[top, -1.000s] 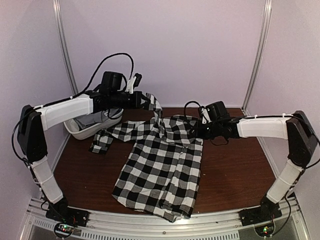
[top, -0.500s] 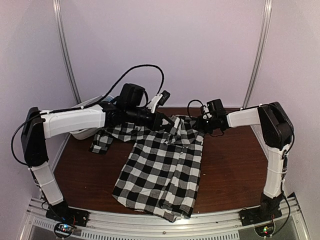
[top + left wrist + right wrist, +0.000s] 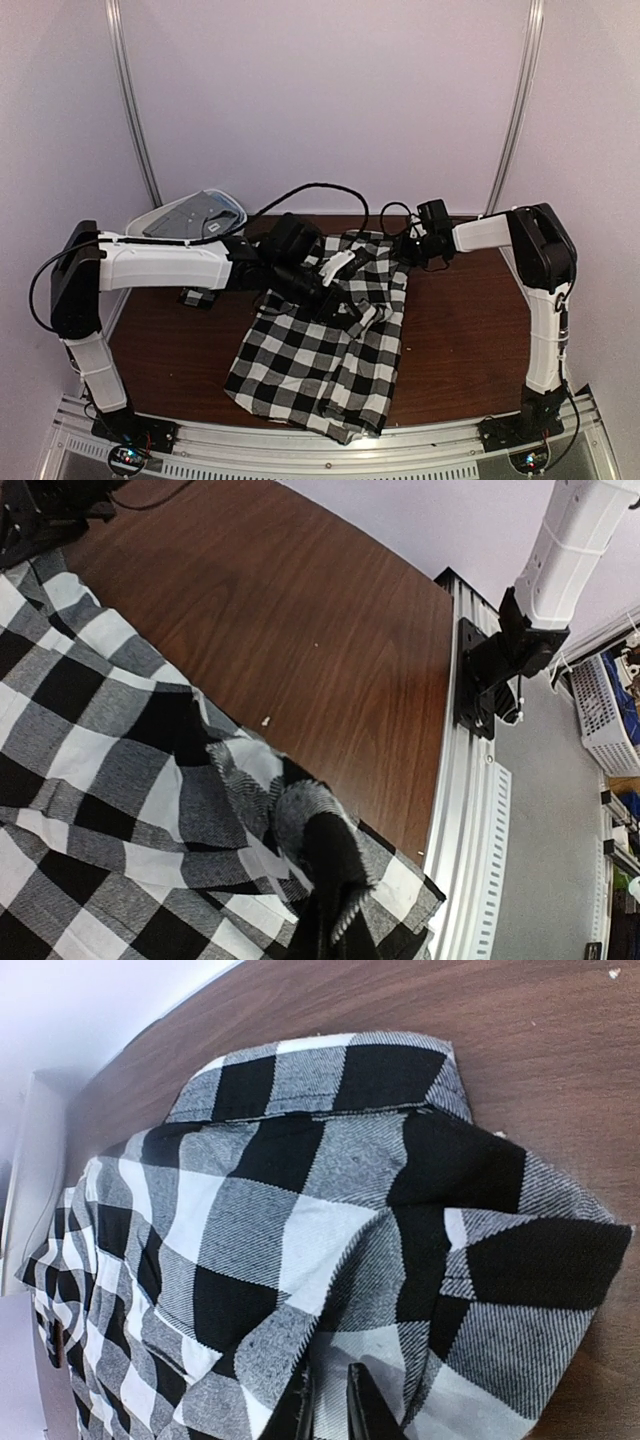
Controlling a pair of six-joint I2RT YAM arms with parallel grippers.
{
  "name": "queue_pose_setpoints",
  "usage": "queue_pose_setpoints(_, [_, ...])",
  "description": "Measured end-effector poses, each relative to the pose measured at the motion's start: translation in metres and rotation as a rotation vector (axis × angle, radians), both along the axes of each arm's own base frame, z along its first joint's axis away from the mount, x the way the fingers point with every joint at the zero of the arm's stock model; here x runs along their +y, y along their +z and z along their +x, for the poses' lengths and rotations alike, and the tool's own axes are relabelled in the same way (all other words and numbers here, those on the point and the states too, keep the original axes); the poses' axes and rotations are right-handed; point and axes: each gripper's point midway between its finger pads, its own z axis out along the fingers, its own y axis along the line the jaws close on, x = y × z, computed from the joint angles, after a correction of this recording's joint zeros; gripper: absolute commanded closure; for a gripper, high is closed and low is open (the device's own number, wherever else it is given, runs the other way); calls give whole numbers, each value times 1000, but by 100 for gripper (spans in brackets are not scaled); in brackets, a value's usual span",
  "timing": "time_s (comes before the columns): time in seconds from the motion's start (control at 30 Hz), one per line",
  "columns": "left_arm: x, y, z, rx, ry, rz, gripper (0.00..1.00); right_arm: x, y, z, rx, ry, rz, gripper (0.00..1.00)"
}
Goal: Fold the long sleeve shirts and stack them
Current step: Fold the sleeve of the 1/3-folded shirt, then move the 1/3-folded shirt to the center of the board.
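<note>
The black-and-white checked shirt [image 3: 320,350] lies spread on the brown table, hem toward the near edge. My left gripper [image 3: 335,287] hangs over its middle, shut on a sleeve that is drawn across the body. In the left wrist view the bunched cloth [image 3: 335,880] hides the fingers. My right gripper [image 3: 405,247] is at the shirt's far right shoulder. In the right wrist view its fingertips [image 3: 328,1395] pinch a fold of the checked shirt [image 3: 300,1190]. The grey shirt [image 3: 205,210] lies in the tub.
A white oval tub [image 3: 150,221] stands at the back left corner. Bare wood [image 3: 470,340] shows to the right of the shirt. The metal rail [image 3: 470,810] and the right arm's base [image 3: 510,650] line the near edge. A white basket [image 3: 610,710] sits off the table.
My left arm has swung from the tub toward the middle, carrying the sleeve over the shirt body. The right gripper has moved slightly back at the shoulder and narrowed on the cloth.
</note>
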Motion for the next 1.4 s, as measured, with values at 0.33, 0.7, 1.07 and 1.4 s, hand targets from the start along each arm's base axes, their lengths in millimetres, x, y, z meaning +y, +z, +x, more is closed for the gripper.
queue_pose_setpoints(0.33, [-5,-42,-30,39,-63,92,48,0,4,-1,3,9,-2,83])
queue_pose_setpoints(0.7, [-3,-56,-48,78,-90,100,35,3,69,-52,-94,54,-19,78])
queue_pose_setpoints(1.07, [50,-63,15,102,289,158,46,64,38,-132,-22,201,4,78])
queue_pose_setpoints(1.4, [183,-120,51,167,733,358,47,92,28,-156,-17,250,53,78])
